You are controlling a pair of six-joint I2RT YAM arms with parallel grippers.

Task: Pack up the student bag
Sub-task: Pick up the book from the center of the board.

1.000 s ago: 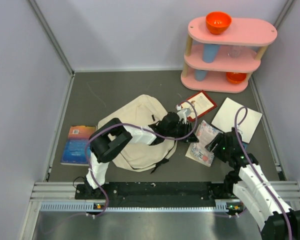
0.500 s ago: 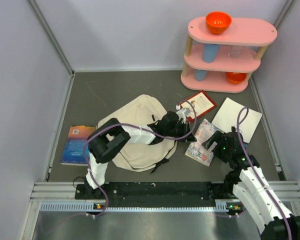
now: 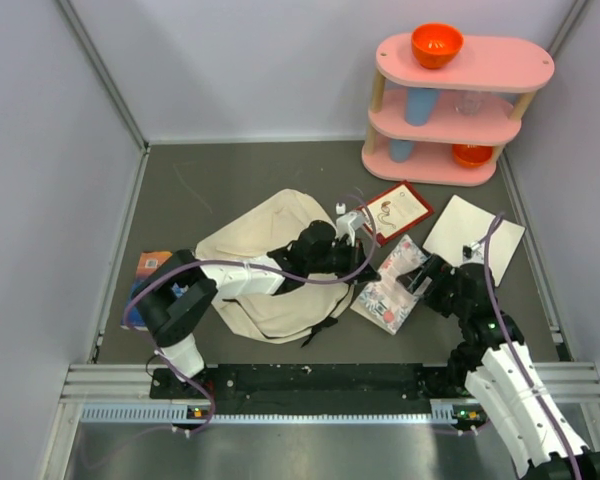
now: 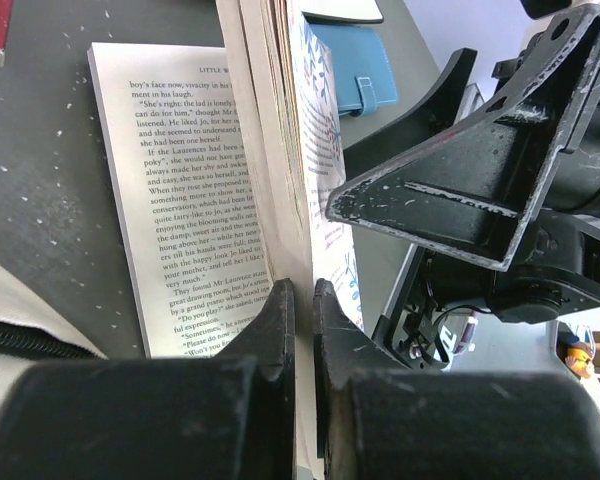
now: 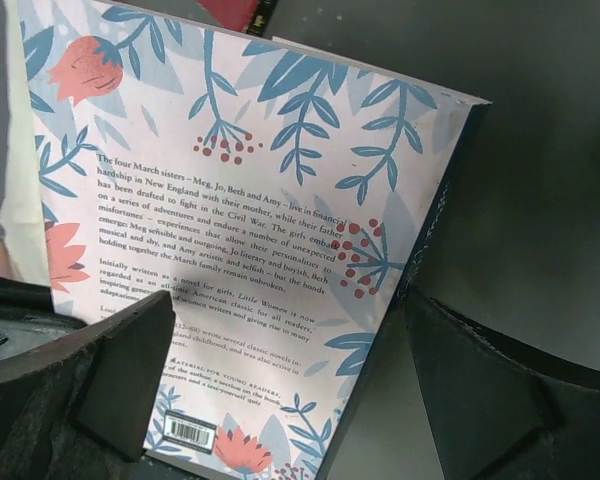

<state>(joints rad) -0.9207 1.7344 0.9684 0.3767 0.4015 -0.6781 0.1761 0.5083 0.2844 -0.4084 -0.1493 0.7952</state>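
The beige student bag (image 3: 255, 280) lies on the grey floor at centre left; its edge and black zipper show in the left wrist view (image 4: 0, 300). My left gripper (image 3: 358, 266) reaches over the bag. It is shut on the cover and some pages of a floral paperback (image 3: 388, 292), which hangs partly open in the left wrist view (image 4: 302, 290), a text page (image 4: 180, 180) lying flat. My right gripper (image 3: 418, 283) is open at the book's right side. Its fingers straddle the back cover (image 5: 250, 220) in the right wrist view (image 5: 285, 310) without touching it.
A red book (image 3: 398, 208) and a white notebook (image 3: 473, 238) lie beyond the paperback. A blue book (image 3: 148, 290) lies left of the bag, partly under my left arm. A pink shelf (image 3: 455, 100) with orange bowls and a blue cup stands at the back right.
My left gripper has drawn back to the left toward the bag, dragging the floral book with it. My right gripper has followed the book leftward and forward.
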